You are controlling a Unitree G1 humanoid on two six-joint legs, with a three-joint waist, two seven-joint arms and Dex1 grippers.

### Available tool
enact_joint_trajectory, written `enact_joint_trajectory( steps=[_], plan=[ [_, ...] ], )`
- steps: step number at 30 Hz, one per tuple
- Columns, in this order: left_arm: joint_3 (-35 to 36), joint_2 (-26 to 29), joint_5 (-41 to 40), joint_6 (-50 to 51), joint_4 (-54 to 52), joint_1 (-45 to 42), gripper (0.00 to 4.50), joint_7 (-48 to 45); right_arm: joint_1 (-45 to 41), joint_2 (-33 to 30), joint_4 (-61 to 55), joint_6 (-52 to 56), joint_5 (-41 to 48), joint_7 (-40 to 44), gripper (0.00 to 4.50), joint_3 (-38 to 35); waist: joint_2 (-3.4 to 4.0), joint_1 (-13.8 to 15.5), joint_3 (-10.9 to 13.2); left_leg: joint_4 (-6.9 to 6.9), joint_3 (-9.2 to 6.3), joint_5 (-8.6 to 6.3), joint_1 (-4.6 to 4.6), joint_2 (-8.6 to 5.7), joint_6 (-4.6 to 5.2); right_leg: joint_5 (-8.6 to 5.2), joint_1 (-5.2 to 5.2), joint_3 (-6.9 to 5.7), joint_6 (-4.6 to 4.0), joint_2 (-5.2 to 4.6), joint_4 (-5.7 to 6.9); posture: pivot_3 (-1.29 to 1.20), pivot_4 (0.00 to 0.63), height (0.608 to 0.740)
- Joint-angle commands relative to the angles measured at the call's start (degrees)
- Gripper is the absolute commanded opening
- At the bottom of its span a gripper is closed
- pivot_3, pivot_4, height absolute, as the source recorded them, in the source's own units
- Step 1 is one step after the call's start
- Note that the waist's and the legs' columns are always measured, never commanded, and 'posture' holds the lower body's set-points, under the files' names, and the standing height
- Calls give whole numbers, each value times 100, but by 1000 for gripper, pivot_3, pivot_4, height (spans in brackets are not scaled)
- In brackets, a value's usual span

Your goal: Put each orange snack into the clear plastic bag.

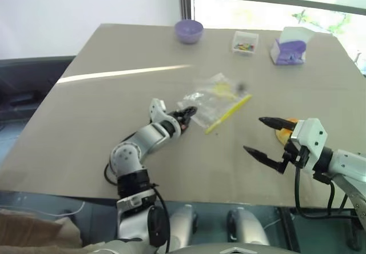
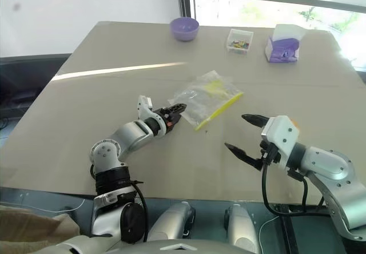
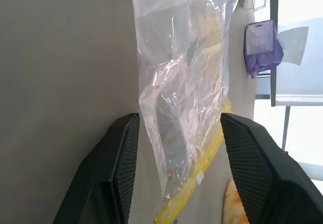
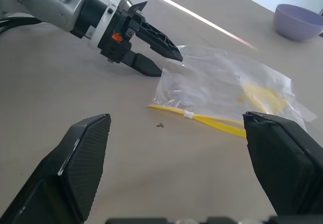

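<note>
Lying flat mid-bench, the bag (image 1: 216,100) has its yellow seal strip (image 1: 229,114) along the edge nearer the right arm, running roughly 1 to 7 o'clock. Left gripper (image 1: 187,116) sits at the bag's 8 o'clock corner; the left wrist view shows its fingers (image 3: 123,156) partly spread w/ the bag's end between them, a gap on both sides, not pinched. Can't tell if film touches either pad.

Right gripper (image 2: 246,134) is at approx 4 o'clock from the bag, well apart from it, fingers spread wide, holding nothing. In the right wrist view the bag and left gripper show between its two fingers (image 4: 83,158).

Bun (image 1: 284,133): only an orange sliver shows, on the bench just behind the right gripper's white housing, at 4 o'clock from the bag and outside it. Same orange edge at the bottom of the left wrist view (image 3: 234,209), just past the seal strip. Not btwn either pair of fingers.

Far edge of bench (image 1: 86,122), 12 o'clock side: purple bowl (image 1: 189,30), small clear box (image 1: 245,42) of coloured bits, purple-white tissue box (image 1: 291,47), all well away from bag.
</note>
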Motion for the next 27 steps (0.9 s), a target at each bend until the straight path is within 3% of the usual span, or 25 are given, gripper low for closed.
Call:
enact_joint_trajectory(
  steps=[1, 10, 14, 15, 16, 17, 21, 27],
  plan=[
    [-178, -260, 35, -8, 965, -387, 2717, -9, 35, 110, -302, -99, -82, -211, 4500, -22, 0, 90, 0, 3, -5, 0, -1, -4, 0, 0, 2, -7, 0, 0, 0, 0, 150, 740],
    [-451, -32, 904, -272, 2297, -1098, 2717, -907, 114, 337, -357, -200, -323, -456, 4500, 110, 2, 92, -4, 4, -8, 1, 0, -8, -1, 0, 5, -11, 1, 0, 0, 0, 150, 740],
    [-318, -79, 1184, -593, 2896, -1306, 849, -1361, 117, 417, -335, -264, -439, -522, 4500, 176, 2, 89, -5, 4, -3, 1, 3, -11, 0, 0, 6, -6, 2, -1, 0, 0, 150, 740],
    [-274, -80, 1216, -639, 2985, -1334, 849, -1421, 113, 432, -324, -277, -459, -532, 4500, 188, 20, 93, -20, 4, -4, 2, 3, -11, 0, 0, 6, -7, 2, -1, 1, 0, 150, 740],
    [-188, -89, 1189, -660, 3049, -1360, 166, -1480, 113, 449, -324, -286, -477, -546, 4500, 192, 27, 93, -24, 4, -7, 2, 13, -11, 0, -1, 16, -10, 2, -3, 1, 0, 150, 740],
    [-112, -81, 1152, -663, 3100, -1388, 55, -1543, 96, 469, -311, -298, -505, -562, 4500, 208, 30, 93, -26, 3, -6, 1, 21, -11, 0, -1, 24, -9, 3, -4, 0, 0, 150, 740],
    [259, -88, 749, -548, 3055, -1504, 55, -1755, -14, 542, -234, -350, -597, -587, 4500, 286, 46, 66, -35, 2, -10, -15, 68, -7, 24, -21, 73, -14, 35, -4, 0, 0, 150, 740],
    [622, -52, 71, -135, 2569, -1587, 55, -1911, -238, 640, -43, -457, -743, -592, 4500, 439, 23, 3, -20, 3, -15, 2, 46, -7, -1, -18, 50, -16, 31, -2, 0, 0, 150, 740]
  ],
)
